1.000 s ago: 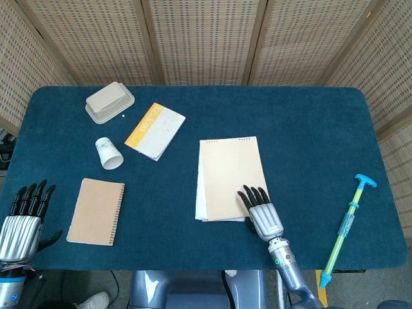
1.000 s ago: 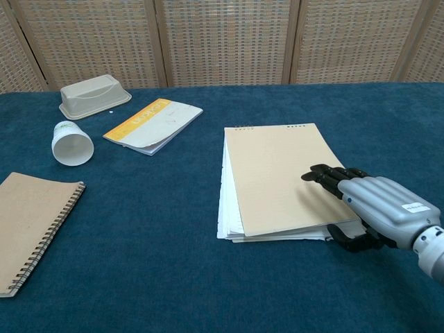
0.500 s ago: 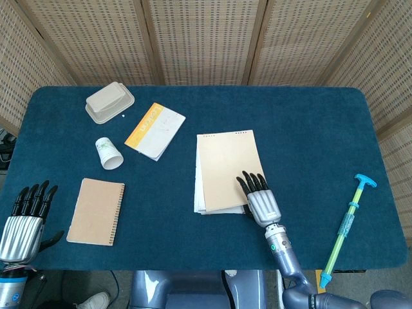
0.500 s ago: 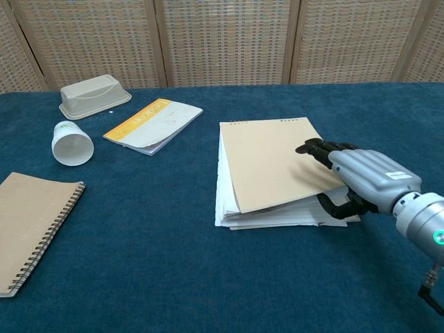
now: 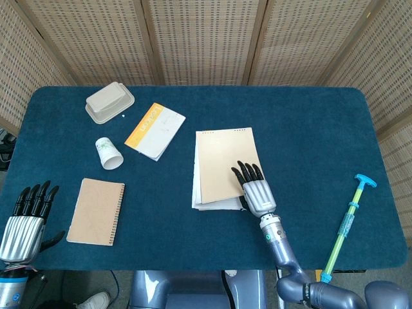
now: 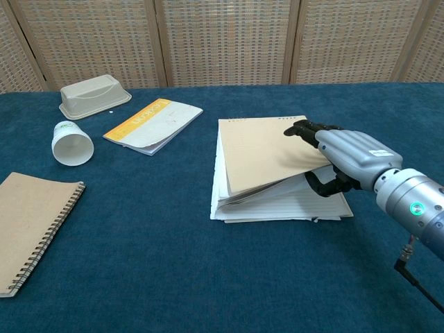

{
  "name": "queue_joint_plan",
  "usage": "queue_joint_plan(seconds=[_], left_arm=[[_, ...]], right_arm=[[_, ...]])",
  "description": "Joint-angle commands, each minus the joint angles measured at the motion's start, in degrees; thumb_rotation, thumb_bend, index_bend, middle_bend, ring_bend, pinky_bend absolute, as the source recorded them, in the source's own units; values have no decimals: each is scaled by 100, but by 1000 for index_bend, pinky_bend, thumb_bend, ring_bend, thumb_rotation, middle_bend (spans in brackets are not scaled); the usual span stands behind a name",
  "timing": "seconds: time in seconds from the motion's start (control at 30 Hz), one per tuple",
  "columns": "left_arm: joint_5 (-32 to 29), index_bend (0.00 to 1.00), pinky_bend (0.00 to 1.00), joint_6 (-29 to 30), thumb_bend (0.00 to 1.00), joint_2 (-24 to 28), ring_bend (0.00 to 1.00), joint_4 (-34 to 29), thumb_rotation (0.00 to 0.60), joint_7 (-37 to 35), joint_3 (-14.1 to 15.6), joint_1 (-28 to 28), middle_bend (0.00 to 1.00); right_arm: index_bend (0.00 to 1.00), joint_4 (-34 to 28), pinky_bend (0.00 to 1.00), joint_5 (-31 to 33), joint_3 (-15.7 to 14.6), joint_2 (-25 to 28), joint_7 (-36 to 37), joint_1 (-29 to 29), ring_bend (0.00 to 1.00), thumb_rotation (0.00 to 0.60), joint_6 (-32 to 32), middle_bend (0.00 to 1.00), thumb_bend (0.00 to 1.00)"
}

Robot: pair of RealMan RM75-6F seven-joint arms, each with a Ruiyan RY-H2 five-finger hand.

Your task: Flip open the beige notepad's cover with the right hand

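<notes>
— What has moved since a second ago?

— Higher now sits the near edge of the beige notepad's cover point(image 6: 260, 154): a second ago it lay almost flat on the stack, and now it is tilted well up, with lined white pages point(image 6: 291, 202) showing under it in the chest view. My right hand point(image 6: 343, 158) has travelled away from me with it.

— How is that hand holding it?

— My fingers point(image 5: 247, 172) lie together on top of the cover and my thumb is tucked beneath its edge, so I am pinching the cover between them. A few sheets seem to be rising with it; I cannot tell how many.

— Where is the notepad point(image 5: 222, 167)?

— Middle of the blue counter point(image 5: 309, 129), bound edge on the far side, shifted a little towards the far left since I began lifting.

— So the task?

— I judge it under way, not done: the cover must still swing past upright and fall over the binding.

— And your left hand point(image 5: 27, 220)?

— Spread, holding nothing, at the near left corner, close to the brown spiral notebook point(image 5: 96, 211).
</notes>
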Motion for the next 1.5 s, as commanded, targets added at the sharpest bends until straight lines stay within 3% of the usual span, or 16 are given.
queue_joint_plan(seconds=[0.03,0.1,0.23,0.43,0.53,0.73,0.83,1.03,1.5], left_arm=[[0,0,37,-7,146,0,0,5,600,-10,2,-3,0],[3,0,37,-12,146,0,0,6,600,-14,7,-4,0],[24,0,37,4,146,1,0,9,600,-28,13,0,0],[44,0,37,5,147,-3,0,13,600,-33,17,-3,0],[41,0,37,-2,147,-10,0,17,600,-29,20,-4,0],[41,0,37,14,147,-15,0,11,600,-30,12,0,0],[68,0,37,19,147,-23,0,13,600,-6,24,1,0],[94,0,37,46,147,-27,0,16,600,-6,23,7,0],[152,0,37,52,148,-49,0,-8,600,87,50,16,0]], right_arm=[[165,23,104,25,51,-11,-108,98,0,600,26,0,721],[227,68,229,30,75,-30,-114,134,24,600,55,21,736],[342,168,452,44,104,-57,-150,186,191,600,99,158,819],[521,271,624,-12,140,-81,-31,224,420,600,275,386,916],[565,316,649,-154,88,-52,177,198,476,600,440,440,931],[578,189,656,-451,-127,118,512,80,497,600,709,463,934],[579,-72,656,-843,-488,446,746,-119,498,600,989,465,934],[579,-382,657,-1291,-937,1042,1103,-297,498,600,1127,466,934],[585,-740,657,-2008,-1750,1869,1496,-956,498,600,1849,466,934]])
